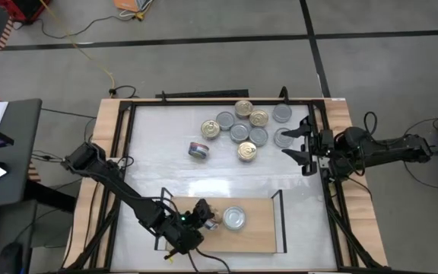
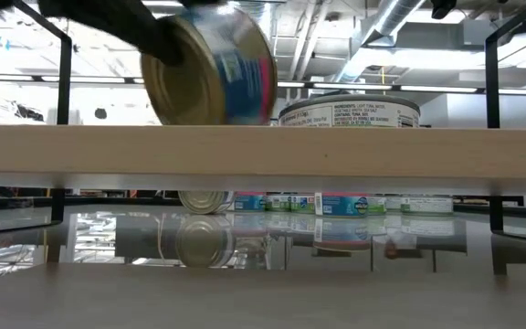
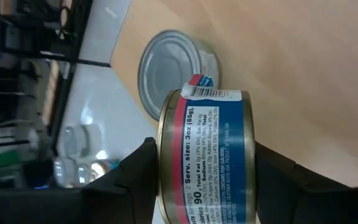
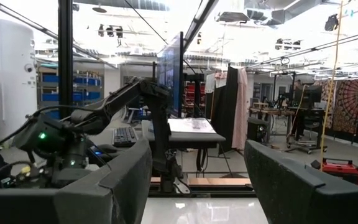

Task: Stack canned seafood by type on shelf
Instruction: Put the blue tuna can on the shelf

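Observation:
On the wooden shelf (image 1: 258, 232) near the table's front edge stands one silver-lidded can (image 1: 234, 218), flat on its base. Just left of it my left gripper (image 1: 206, 219) is shut on a gold-rimmed can with a blue and red label (image 3: 207, 155), turned on its edge over the shelf board (image 2: 263, 146). Several more cans (image 1: 245, 125) stand clustered at the far middle of the table, and one (image 1: 198, 150) lies on its side nearer. My right gripper (image 1: 301, 142) waits open at the table's right edge, raised, with nothing between its fingers. My left gripper pinches the can between its two fingers, one on each flat face (image 3: 161, 155), with the label band facing the wrist camera. The fingers come slanting down from the table's left. The can is on edge, tilted, its lower rim (image 2: 217, 122) at the board's top; whether it touches, I cannot tell.
Thin black uprights (image 1: 280, 217) stand at the shelf's ends. The board has bare wood to the right of the silver-lidded can (image 3: 173, 71). Black frame rails (image 1: 124, 144) run along the table's sides, and the white tabletop lies between the shelf and the far cans.

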